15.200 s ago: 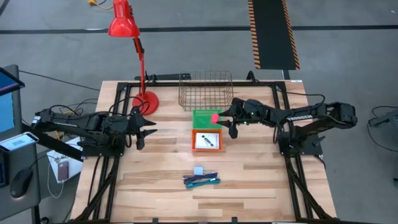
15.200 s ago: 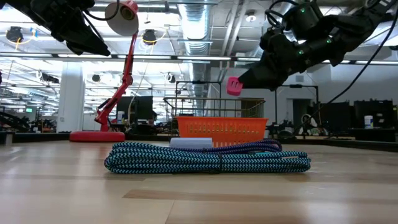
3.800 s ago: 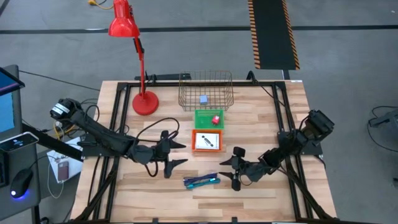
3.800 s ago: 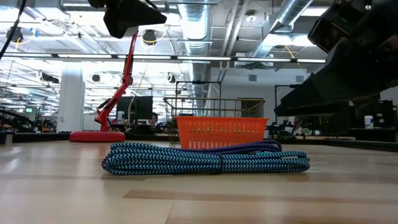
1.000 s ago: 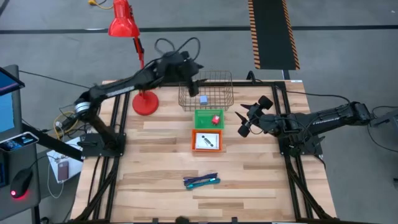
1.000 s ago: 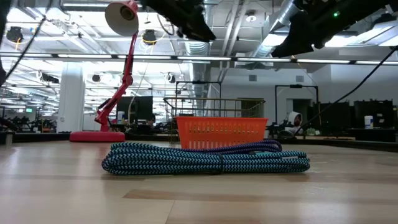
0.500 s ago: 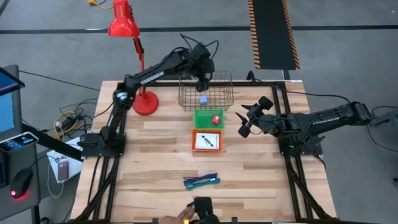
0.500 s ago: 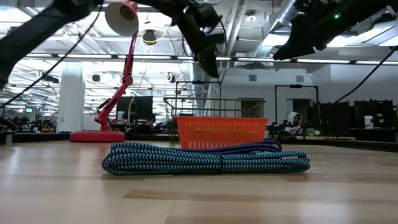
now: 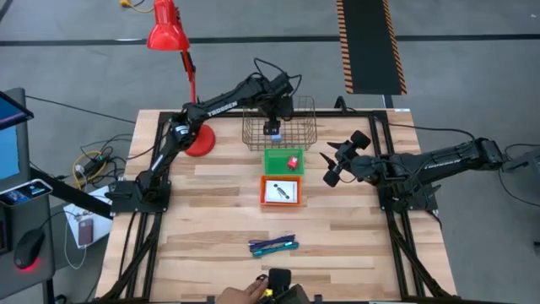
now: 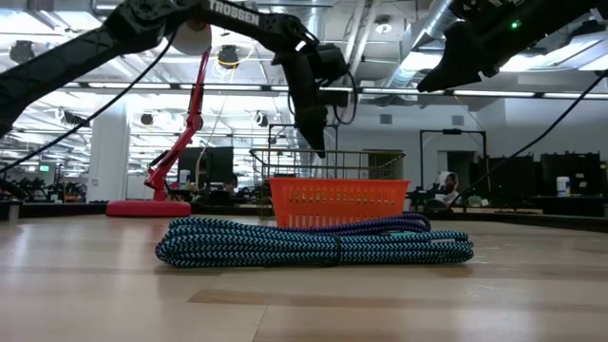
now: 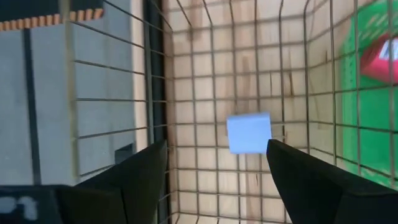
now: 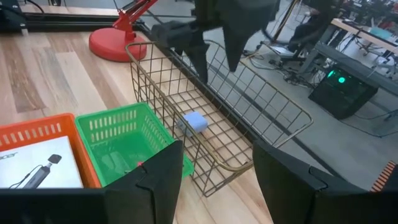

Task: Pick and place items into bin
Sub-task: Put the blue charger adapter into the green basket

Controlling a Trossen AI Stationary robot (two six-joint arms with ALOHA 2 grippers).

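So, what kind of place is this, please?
Probably a robotics lab in a large industrial hall. Two arms work at a wooden table in a black frame. The low view shows exposed ceiling ducts and workstations behind. The floor has a hazard-striped mat.

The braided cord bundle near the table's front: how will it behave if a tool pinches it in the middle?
The braided cord bundle looks soft and woven, so it will likely sag at both ends when lifted. Its loops lie loose side by side, so strands could slip free. It probably won't roll, since it lies flat on the table.
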